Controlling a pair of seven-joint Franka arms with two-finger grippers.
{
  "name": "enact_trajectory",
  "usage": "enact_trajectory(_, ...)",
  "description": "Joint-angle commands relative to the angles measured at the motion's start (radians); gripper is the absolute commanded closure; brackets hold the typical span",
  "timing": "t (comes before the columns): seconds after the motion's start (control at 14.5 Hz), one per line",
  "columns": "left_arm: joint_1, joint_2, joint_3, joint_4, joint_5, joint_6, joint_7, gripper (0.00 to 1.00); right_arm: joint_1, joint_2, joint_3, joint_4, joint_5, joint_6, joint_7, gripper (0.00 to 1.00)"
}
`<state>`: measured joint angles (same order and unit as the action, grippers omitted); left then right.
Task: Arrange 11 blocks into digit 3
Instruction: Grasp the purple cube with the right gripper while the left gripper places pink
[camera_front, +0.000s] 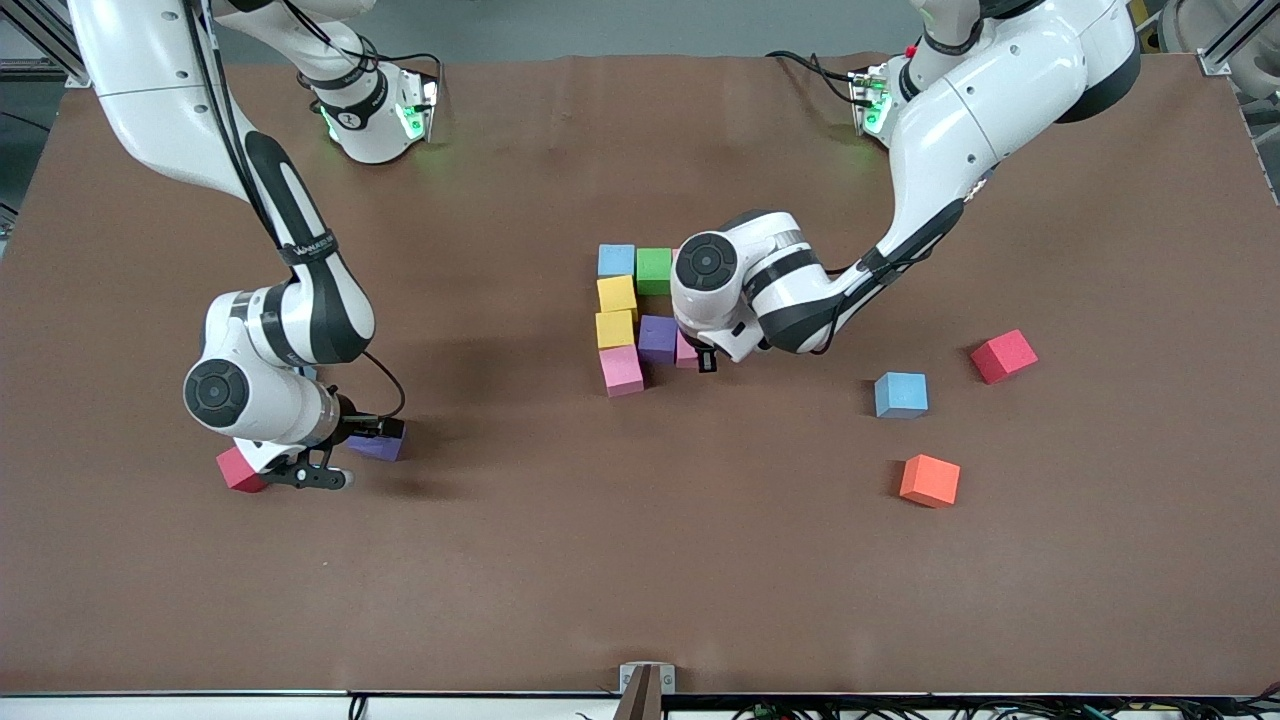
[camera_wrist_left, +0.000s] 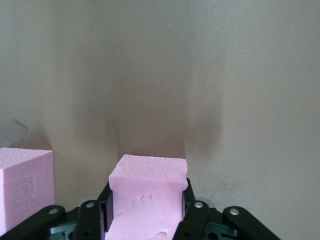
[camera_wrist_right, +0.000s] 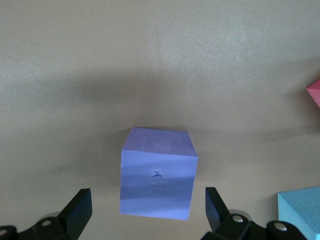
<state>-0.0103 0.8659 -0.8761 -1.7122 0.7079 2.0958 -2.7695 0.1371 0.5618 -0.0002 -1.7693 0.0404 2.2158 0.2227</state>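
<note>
- Front view: digit 3 (camera_front: 635, 315) partly built mid-surface (camera_front: 640, 600): light blue block (camera_front: 617, 260) and green block (camera_front: 654, 270) form the bar farthest from the camera, with two yellow blocks (camera_front: 616, 294) and a pink block (camera_front: 622, 370) running down the column toward the camera, purple block (camera_front: 658, 338) beside the lower yellow
- Left end effector (camera_front: 706, 358) sits at the end of the middle bar beside that purple, a sliver of pink showing under the wrist
- Still loose, toward the left arm's end: second light blue block (camera_front: 901, 394), orange block (camera_front: 930, 480); red cube (camera_front: 1003, 356) is not needed
- Right end effector (camera_front: 330, 470) is low by the loose purple block (camera_front: 378, 445), with another red cube (camera_front: 240, 470) just beside it
- My read: roughly seven of eleven placed or being placed, bottom bar and part of the column left
- Left wrist view: left end effector (camera_wrist_left: 146, 210) clenched on held pink block (camera_wrist_left: 146, 200), which is down at the surface; the column's pink block (camera_wrist_left: 25, 185) is near, a gap between
- Right wrist view: right end effector (camera_wrist_right: 147, 212) released, fingers (camera_wrist_right: 77, 212) spread either side of the purple block (camera_wrist_right: 159, 172), not touching it; a light blue corner (camera_wrist_right: 300, 210) and a red corner (camera_wrist_right: 315, 92) show at the edge
</note>
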Motion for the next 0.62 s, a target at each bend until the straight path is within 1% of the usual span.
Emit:
enact_trajectory(0.0,-0.014,-0.011,-0.009,-0.029,0.002,-0.002,-0.182,0.83,-0.019,0.006,0.014,-0.027,-0.037,0.050,0.010,0.00)
enact_trajectory(0.34,-0.027,-0.010,-0.009,-0.027,0.001,-0.002,-0.208,0.82,-0.030,0.026,0.014,-0.025,-0.048,0.053,0.009,0.00)
enact_trajectory(0.48,-0.027,-0.008,-0.009,-0.026,0.001,-0.002,-0.208,0.79,-0.030,0.036,0.014,-0.024,-0.048,0.070,0.009,0.05)
enact_trajectory(0.55,-0.027,-0.008,-0.009,-0.026,0.001,-0.002,-0.208,0.75,-0.028,0.044,0.014,-0.024,-0.048,0.074,0.009,0.10)
